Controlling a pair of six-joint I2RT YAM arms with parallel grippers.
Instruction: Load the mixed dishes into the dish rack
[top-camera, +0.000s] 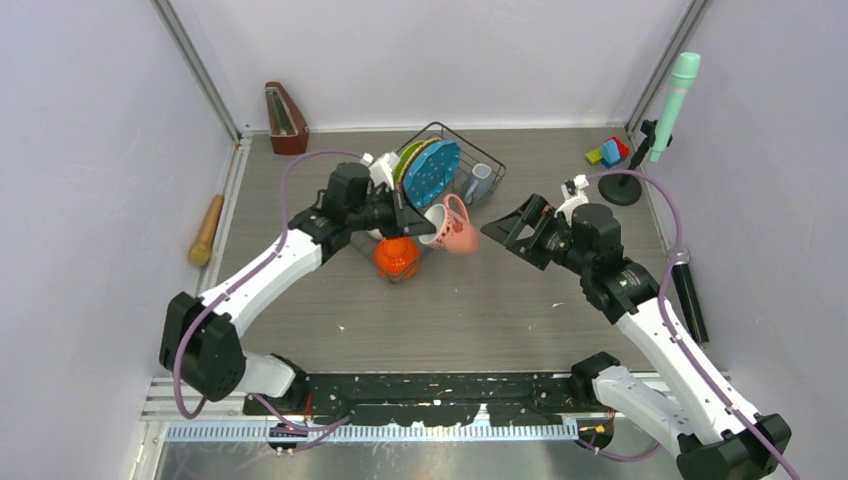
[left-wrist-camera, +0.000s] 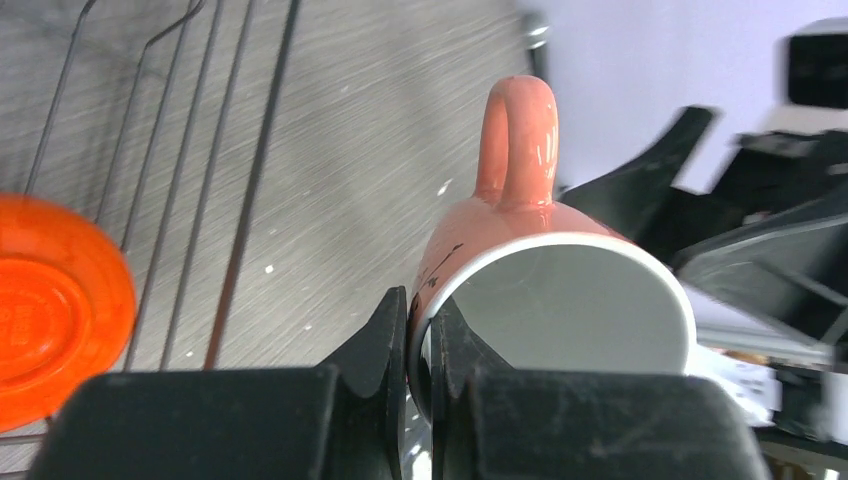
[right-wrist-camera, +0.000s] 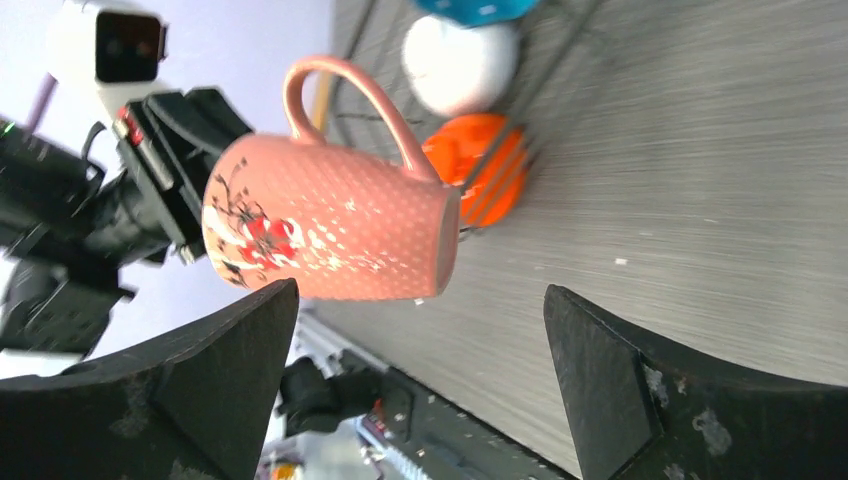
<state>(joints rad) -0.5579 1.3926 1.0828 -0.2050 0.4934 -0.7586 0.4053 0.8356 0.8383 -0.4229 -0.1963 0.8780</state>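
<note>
My left gripper (top-camera: 418, 222) is shut on the rim of the pink mug (top-camera: 452, 226) and holds it on its side above the table, just in front of the dish rack (top-camera: 492, 158). One finger is inside the rim, one outside, in the left wrist view (left-wrist-camera: 420, 330). The mug (right-wrist-camera: 330, 235) also shows ahead of my right gripper (right-wrist-camera: 420, 370), which is open and empty, a short way to the mug's right (top-camera: 505, 228). The rack holds the blue dotted plate (top-camera: 432, 172), a lime-green plate (top-camera: 404, 160), the grey mug (top-camera: 481, 181) and the orange bowl (top-camera: 396, 256) at its near corner.
A white bowl (right-wrist-camera: 460, 65) sits in the rack beside the orange bowl (right-wrist-camera: 478, 170). Toy blocks (top-camera: 608, 152) and a green tool on a black stand (top-camera: 672, 95) are at the far right. A brown metronome (top-camera: 285, 118) is far left, a wooden pin (top-camera: 207, 230) by the left wall.
</note>
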